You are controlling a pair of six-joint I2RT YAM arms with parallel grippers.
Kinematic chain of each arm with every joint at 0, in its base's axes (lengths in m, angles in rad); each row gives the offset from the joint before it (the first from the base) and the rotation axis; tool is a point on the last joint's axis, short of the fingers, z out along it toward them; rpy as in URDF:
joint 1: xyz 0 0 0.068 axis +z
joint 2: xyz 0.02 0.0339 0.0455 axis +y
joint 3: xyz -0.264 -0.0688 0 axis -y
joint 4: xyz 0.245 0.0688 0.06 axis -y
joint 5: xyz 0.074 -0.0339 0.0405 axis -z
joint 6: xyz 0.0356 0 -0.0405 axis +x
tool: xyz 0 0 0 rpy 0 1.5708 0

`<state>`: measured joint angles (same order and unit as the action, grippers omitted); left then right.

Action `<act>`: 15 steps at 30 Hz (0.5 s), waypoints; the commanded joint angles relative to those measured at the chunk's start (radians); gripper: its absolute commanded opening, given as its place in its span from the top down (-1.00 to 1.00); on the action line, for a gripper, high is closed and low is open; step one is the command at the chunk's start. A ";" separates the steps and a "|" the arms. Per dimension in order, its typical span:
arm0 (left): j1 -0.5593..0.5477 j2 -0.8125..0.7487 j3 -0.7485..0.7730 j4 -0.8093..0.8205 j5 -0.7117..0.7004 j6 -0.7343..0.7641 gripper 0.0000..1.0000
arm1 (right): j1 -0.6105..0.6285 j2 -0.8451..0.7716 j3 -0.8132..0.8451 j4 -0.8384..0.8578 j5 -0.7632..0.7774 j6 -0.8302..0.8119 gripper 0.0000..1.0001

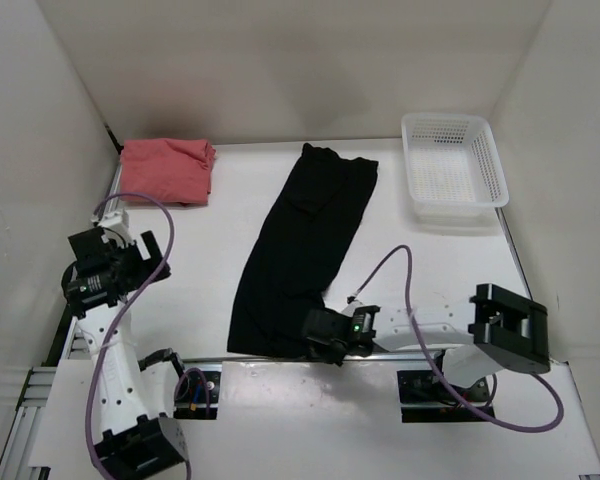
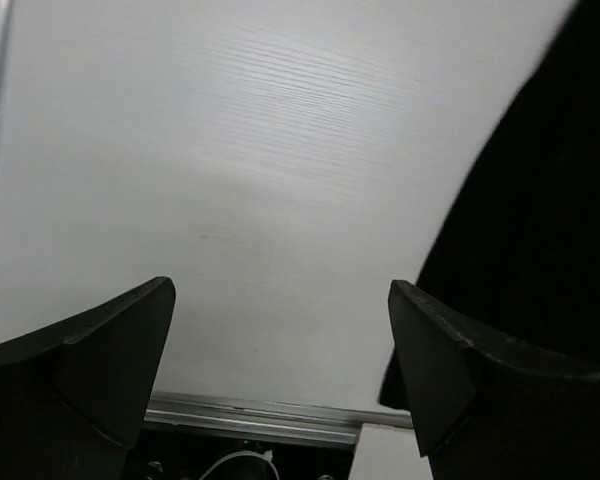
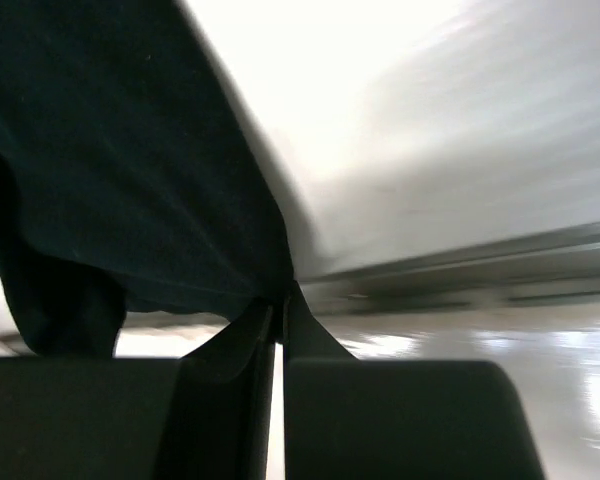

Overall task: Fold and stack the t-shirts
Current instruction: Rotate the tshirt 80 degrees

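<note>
The black t-shirt [image 1: 300, 250] lies as a long, narrow band down the middle of the counter [image 1: 200, 260], running from the upper centre to the lower centre-left, so it looks already folded lengthwise. The right end effector [image 3: 280, 305] sits at the shirt's lower right corner. Its jaws are pressed together and appear to pinch the hem, with soft matte cloth draping away from the tips. The left end effector [image 2: 280, 300] hangs wide apart over bare counter at the left of the frame, holding nothing.

The step in hand seems to be pulling the shirt's lower end straight. Next, this corner likely needs releasing near the counter's front edge, and the limp cloth may drag or bunch.

A salmon t-shirt [image 1: 167, 170] sits folded at upper left. A white perforated basket [image 1: 452, 207] stands at upper right.
</note>
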<state>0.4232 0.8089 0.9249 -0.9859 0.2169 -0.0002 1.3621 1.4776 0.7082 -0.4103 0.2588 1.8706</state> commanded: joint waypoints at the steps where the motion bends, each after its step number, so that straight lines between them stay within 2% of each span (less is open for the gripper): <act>1: -0.093 -0.048 0.012 -0.023 0.087 0.000 -0.98 | 0.009 -0.061 -0.099 -0.168 -0.022 -0.132 0.99; 5: -0.178 0.028 0.077 0.000 0.108 0.000 -0.98 | 0.009 -0.226 -0.205 -0.168 -0.033 -0.143 0.99; 6: -0.231 0.056 0.121 0.000 0.108 0.000 -0.98 | 0.009 -0.261 -0.228 -0.168 -0.033 -0.143 0.99; 7: -0.268 0.105 0.136 0.000 0.095 0.000 -0.98 | 0.009 -0.333 -0.265 -0.168 -0.033 -0.143 0.99; 9: -0.369 0.139 0.146 0.019 -0.018 0.000 -0.98 | 0.009 -0.423 -0.292 -0.168 -0.033 -0.162 0.96; 10: -0.509 0.148 0.105 0.091 -0.087 0.000 -0.98 | 0.009 -0.442 -0.292 -0.168 -0.033 -0.178 0.84; 11: -0.587 0.148 0.071 0.139 -0.241 0.000 -0.98 | 0.009 -0.454 -0.293 -0.168 -0.021 -0.215 0.73; 12: -0.663 0.148 0.034 0.192 -0.314 0.000 -0.98 | 0.009 -0.454 -0.273 -0.168 -0.012 -0.237 0.44; 13: -0.805 0.160 -0.021 0.237 -0.371 0.000 -0.98 | 0.009 -0.454 -0.256 -0.168 -0.012 -0.257 0.23; 15: -0.930 0.196 -0.021 0.265 -0.430 0.000 -0.98 | 0.009 -0.421 -0.188 -0.177 -0.003 -0.336 -0.16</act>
<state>-0.3595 0.9913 0.9279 -0.8104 -0.0151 -0.0006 1.3640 1.0290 0.4572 -0.5156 0.2485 1.6661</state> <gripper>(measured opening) 0.992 0.533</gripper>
